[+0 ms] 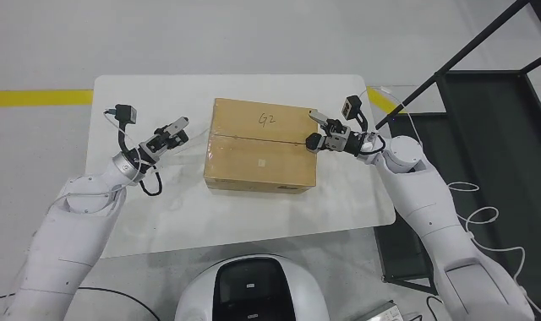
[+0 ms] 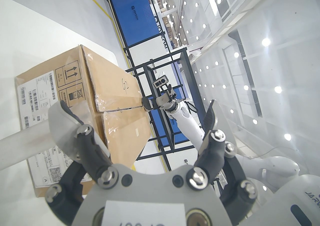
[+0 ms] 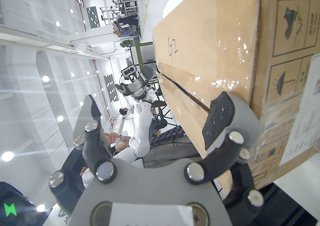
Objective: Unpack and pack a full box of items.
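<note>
A closed brown cardboard box [image 1: 262, 144] with "G2" handwritten on top sits mid-table, its two top flaps meeting at a seam. My left gripper [image 1: 179, 132] hovers open a short way off the box's labelled end [image 2: 37, 102]. In its own wrist view the left gripper [image 2: 137, 117] holds nothing. My right gripper [image 1: 314, 131] is open at the opposite end of the box. One of its fingertips [image 3: 220, 117] rests at the top edge by the seam [image 3: 185, 92]. The right gripper [image 3: 153, 114] is empty.
The white table [image 1: 127, 220] has bare surface in front of and behind the box. A black metal rack [image 1: 482, 135] stands just off the table's right edge, beside the right arm. A yellow floor line [image 1: 42, 97] runs behind the table.
</note>
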Robot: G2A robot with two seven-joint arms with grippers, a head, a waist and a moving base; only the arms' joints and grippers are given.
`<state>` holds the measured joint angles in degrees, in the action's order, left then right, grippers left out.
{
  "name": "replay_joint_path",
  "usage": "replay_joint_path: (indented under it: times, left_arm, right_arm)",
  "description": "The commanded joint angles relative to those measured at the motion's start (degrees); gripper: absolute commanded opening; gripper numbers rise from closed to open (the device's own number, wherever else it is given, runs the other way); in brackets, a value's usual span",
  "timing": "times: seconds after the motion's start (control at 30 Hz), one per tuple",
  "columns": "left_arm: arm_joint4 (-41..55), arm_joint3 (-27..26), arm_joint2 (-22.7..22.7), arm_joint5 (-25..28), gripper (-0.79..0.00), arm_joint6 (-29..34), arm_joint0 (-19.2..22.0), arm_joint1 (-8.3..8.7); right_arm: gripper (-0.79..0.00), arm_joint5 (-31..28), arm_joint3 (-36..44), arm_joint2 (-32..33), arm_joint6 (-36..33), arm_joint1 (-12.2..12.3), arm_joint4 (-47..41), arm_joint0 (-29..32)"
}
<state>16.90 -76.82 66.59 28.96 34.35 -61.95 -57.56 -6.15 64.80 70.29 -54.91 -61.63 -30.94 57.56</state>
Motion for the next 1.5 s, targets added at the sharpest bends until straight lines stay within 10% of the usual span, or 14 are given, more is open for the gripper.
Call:
replay_joint_path:
  times: [0.0,0.47,1.0,1.3,1.47]
  left_arm:
    - [0.01,0.00,0.00,0.00,0.000,0.00,0.00,0.00]
    - [14.38,-3.41,2.06,2.09,0.000,-9.58,-16.40,-0.86]
    - [18.58,11.66,-2.39,-3.42,0.000,-13.65,-7.15,-4.48]
    - [20.85,17.75,-2.91,-5.25,-0.776,-8.96,-3.30,-5.74]
    - [20.71,18.93,-2.90,-4.33,-0.785,-7.89,-2.37,-6.30]
  right_arm:
    - [0.000,0.00,0.00,0.00,0.00,0.00,0.00,0.00]
    - [0.000,0.00,0.00,0.00,0.00,0.00,0.00,0.00]
    - [0.000,0.00,0.00,0.00,0.00,0.00,0.00,0.00]
    - [0.000,0.00,0.00,0.00,0.00,0.00,0.00,0.00]
    - [0.000,0.00,0.00,0.00,0.00,0.00,0.00,0.00]
